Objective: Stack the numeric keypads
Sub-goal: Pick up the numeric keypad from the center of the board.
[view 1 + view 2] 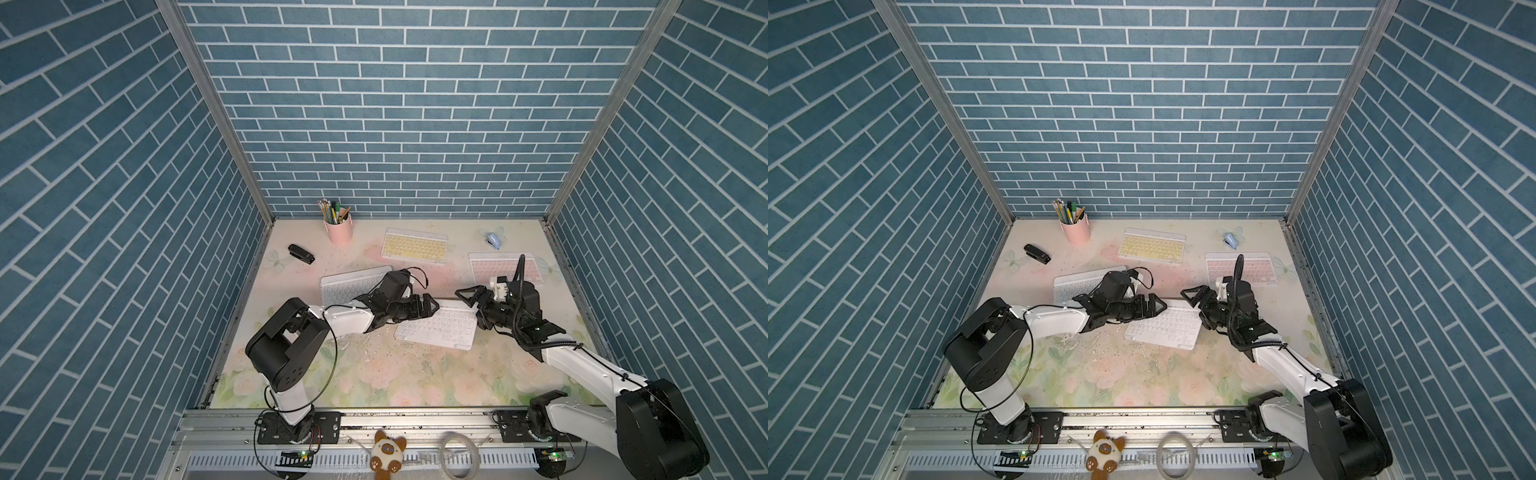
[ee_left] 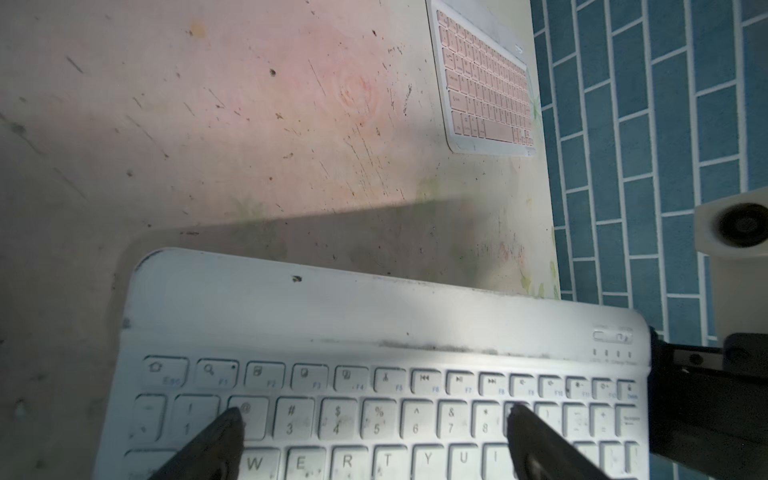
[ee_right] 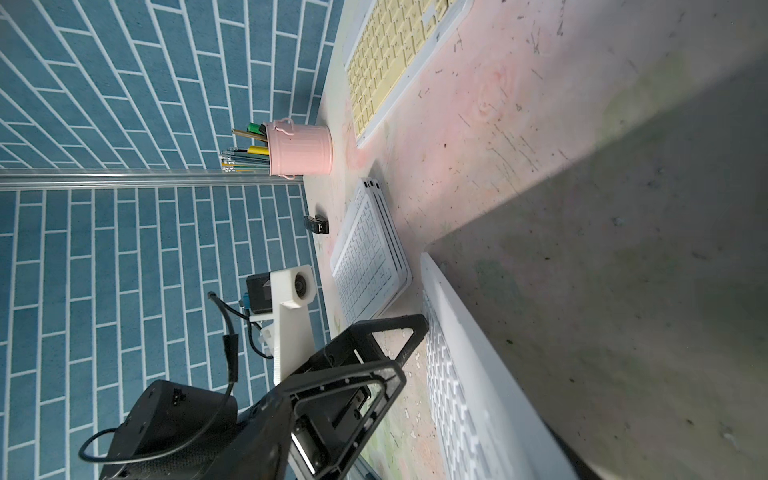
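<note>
The white keyboard [image 1: 440, 330] is mid-table, long axis about 9-to-3, between the arms. The left gripper [image 1: 430, 306] is at its 10 o'clock corner, fingers [image 2: 224, 432] spread above the keys. The right gripper [image 1: 469, 305] is at its 3 o'clock end, and its jaws are open. The stack of white keyboards [image 1: 349, 286] lies at 10 o'clock, nearer the left arm.

- I have bare worktop [image 1: 374, 374] along the near side, ahead of the arm bases.
- The middle is crowded: the left claw [image 1: 432, 306] and right claw [image 1: 471, 302] flank the white keypad [image 1: 440, 330], tips near each other.
- Behind them a narrow bare lane runs before the yellow keypad [image 1: 414, 246]. The pencil cup [image 1: 340, 232] and blue stapler [image 1: 493, 240] stand along the back.
</note>
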Robot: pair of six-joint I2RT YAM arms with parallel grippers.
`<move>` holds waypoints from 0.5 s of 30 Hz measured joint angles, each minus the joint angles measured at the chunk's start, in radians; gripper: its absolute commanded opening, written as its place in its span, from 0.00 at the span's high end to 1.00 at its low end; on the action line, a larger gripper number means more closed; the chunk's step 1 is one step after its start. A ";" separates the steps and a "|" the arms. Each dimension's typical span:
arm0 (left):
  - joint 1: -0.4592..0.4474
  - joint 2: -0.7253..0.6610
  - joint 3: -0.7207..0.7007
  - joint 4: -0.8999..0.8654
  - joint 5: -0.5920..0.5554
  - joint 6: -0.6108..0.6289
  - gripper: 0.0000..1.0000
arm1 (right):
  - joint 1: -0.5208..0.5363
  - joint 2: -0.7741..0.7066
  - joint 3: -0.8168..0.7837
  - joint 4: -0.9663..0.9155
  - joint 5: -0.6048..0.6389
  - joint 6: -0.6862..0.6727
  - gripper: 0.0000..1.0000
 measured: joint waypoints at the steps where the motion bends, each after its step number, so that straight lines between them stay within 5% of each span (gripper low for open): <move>1: 0.000 0.000 0.000 0.000 0.000 0.000 0.00 | 0.000 0.001 0.000 -0.008 0.000 -0.003 0.30; 10: 0.000 0.000 0.000 -0.002 0.000 0.000 0.00 | -0.016 -0.010 0.002 -0.146 -0.001 -0.090 0.80; 15: 0.000 -0.037 0.008 -0.031 0.010 -0.011 0.00 | -0.037 -0.029 0.041 -0.239 -0.013 -0.159 0.98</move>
